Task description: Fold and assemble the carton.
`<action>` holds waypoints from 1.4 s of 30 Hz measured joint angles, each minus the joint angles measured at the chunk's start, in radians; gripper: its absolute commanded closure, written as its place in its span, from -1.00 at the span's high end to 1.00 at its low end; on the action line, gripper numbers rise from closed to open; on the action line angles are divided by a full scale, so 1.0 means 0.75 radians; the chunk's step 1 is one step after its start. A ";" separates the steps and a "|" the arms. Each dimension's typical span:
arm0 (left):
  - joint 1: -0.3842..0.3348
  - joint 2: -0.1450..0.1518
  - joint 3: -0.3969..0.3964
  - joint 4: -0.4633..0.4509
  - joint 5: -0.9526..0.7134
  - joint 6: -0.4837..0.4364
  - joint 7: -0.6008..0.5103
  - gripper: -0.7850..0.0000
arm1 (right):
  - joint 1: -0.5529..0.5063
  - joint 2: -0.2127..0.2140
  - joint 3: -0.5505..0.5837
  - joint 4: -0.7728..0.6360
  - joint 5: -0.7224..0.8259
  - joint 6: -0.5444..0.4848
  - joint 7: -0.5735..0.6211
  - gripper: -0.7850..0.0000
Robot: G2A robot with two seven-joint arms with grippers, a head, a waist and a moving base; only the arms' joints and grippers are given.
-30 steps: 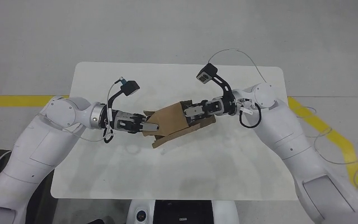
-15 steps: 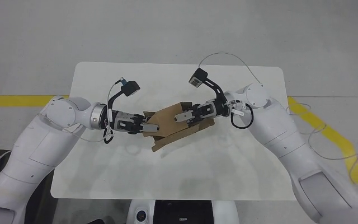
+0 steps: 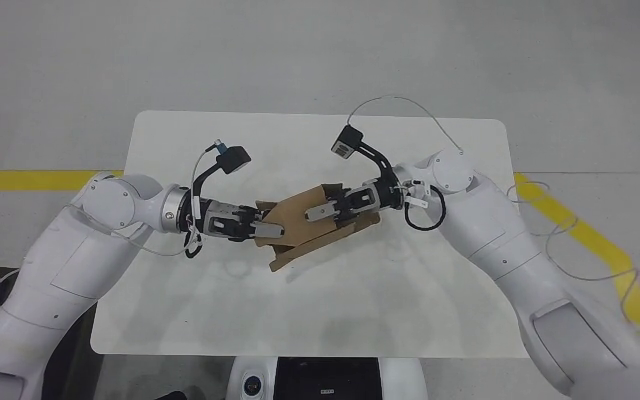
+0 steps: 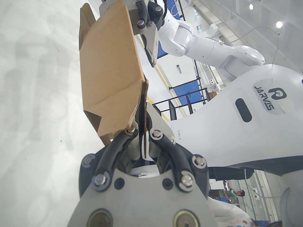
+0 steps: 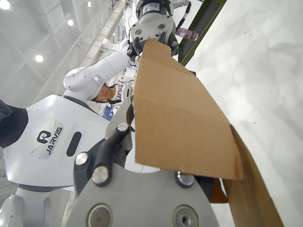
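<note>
Since a second ago my right gripper (image 3: 322, 210) has slid toward frame left along the carton (image 3: 300, 228), which sits tilted at mid-frame in the top view, over the white table (image 3: 420, 300). My left gripper (image 3: 259, 229) pinches its frame-left end; whether the right one grips it I cannot tell

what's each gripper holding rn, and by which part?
Left gripper is shut on the carton, pinching a flap edge at its near end. Right gripper is closing around the opposite end's wall, apparently not clamping it.
</note>
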 measured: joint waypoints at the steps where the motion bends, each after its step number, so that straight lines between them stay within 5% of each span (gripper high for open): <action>1: 0.000 0.001 0.000 0.000 -0.001 0.000 0.000 -1.00 | 0.001 -0.001 -0.003 0.001 0.002 0.000 0.000 -1.00; 7: 0.000 0.004 0.003 -0.002 -0.005 0.001 -0.001 -1.00 | 0.003 -0.003 -0.013 0.002 0.011 -0.002 -0.002 -1.00; 9: -0.001 0.004 0.004 -0.002 -0.006 0.001 -0.001 -0.26 | 0.002 -0.003 -0.014 0.003 0.014 -0.003 -0.003 -1.00; 11: -0.001 0.005 0.005 -0.001 -0.009 0.003 -0.003 1.00 | 0.002 -0.003 -0.015 0.004 0.017 -0.004 -0.004 -1.00; 42: 0.018 -0.005 -0.072 0.075 -0.158 0.061 -0.061 1.00 | -0.060 -0.033 -0.043 0.164 -0.121 -0.298 -0.298 -1.00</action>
